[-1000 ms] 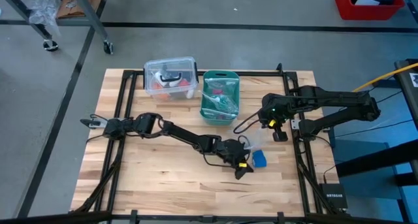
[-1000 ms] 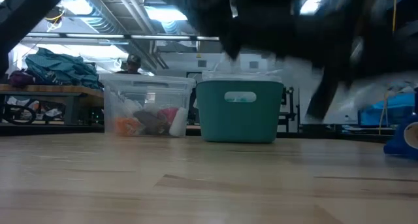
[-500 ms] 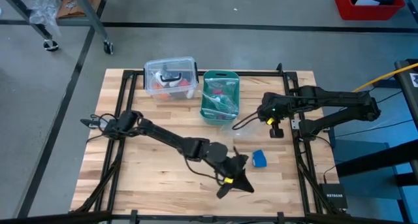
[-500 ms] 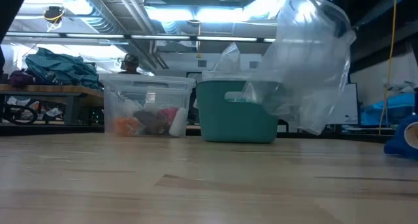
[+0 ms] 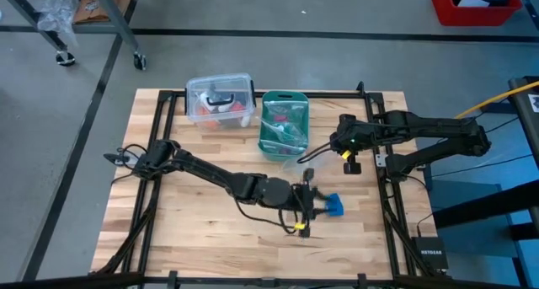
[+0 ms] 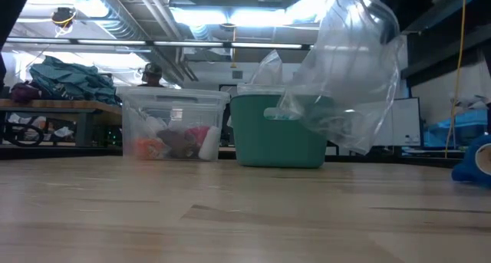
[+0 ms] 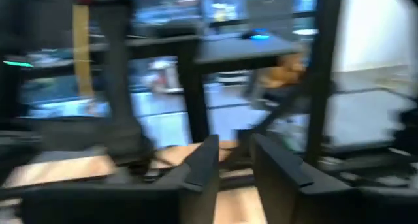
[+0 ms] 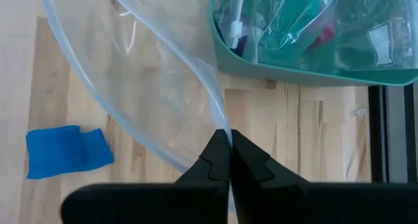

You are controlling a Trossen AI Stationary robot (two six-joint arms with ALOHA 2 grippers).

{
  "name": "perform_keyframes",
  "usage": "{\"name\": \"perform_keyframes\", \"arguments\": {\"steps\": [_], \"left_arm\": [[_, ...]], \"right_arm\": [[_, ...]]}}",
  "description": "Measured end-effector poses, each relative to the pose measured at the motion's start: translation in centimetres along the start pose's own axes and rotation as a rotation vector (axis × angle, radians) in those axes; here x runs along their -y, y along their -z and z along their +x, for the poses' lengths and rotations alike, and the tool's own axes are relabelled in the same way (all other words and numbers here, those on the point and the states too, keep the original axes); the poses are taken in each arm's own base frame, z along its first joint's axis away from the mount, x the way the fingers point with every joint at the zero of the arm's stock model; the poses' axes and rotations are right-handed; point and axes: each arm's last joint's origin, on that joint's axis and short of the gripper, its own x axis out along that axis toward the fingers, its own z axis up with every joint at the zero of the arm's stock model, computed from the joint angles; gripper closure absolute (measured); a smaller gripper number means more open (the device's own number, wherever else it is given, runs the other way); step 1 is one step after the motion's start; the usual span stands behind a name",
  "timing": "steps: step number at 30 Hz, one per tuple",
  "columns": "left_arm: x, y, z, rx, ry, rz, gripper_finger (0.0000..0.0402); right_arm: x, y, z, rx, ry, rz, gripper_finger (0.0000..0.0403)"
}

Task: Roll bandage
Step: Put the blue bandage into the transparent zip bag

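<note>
The blue bandage (image 5: 335, 206) lies on the table as a roll with a short loose end; it also shows in the right wrist view (image 8: 66, 151) and at the low view's right edge (image 6: 480, 163). My left gripper (image 5: 310, 206) stands just left of it, open, with nothing between its fingers (image 7: 202, 172) in the blurred left wrist view. My right gripper (image 5: 344, 147) is shut on a clear plastic bag (image 6: 349, 71) between the bandage and the teal basket (image 5: 284, 125). My right gripper pinches the clear bag by a thin edge or fold (image 8: 221, 123) between its two fingertips. The bag hangs below and beside the fingers, lifted clear of the table in the low view, slack and crumpled (image 8: 150, 87).
The teal basket (image 6: 280, 129) holds bagged items. A clear lidded box (image 5: 220, 101) stands to its left. Black frame rails (image 5: 389, 196) run along the table's left and right sides. Bare wood lies in front of the box (image 5: 202, 230).
My left gripper swung toward the table's near edge, away from the bandage, then came back beside it with its wrist turned. My right gripper has drifted a little toward the basket with the bag still in its hold. The bandage has stayed in place.
</note>
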Motion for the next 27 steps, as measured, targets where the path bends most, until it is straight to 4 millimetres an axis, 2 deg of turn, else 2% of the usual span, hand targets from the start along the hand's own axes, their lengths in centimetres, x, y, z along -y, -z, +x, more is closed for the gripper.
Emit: {"name": "perform_keyframes", "arguments": {"steps": [6, 10, 17, 21, 27], "left_arm": [[-2.3, 0.9, 0.3, -0.089, -0.253, 0.017, 0.0242], [-3.5, 1.2, 0.3, -0.122, -0.391, 0.030, 0.0215], [-4.3, 1.2, 0.1, -0.149, -0.551, 0.091, 0.0214], [-4.7, 1.3, 0.0, -0.159, -0.673, 0.070, 0.0215], [-5.4, 2.3, -0.1, -0.213, -0.693, -0.009, 0.0216]], "right_arm": [[0.0, 0.0, 0.0, 0.004, 0.001, 0.000, 0.0402], [0.0, 0.0, 0.0, 0.004, 0.005, -0.008, 0.0402], [0.2, 0.0, 0.0, -0.003, 0.060, -0.030, 0.0402], [0.2, 0.0, 0.0, -0.006, 0.076, -0.034, 0.0402], [0.3, -0.1, 0.0, 0.003, 0.090, -0.054, 0.0402]]}}
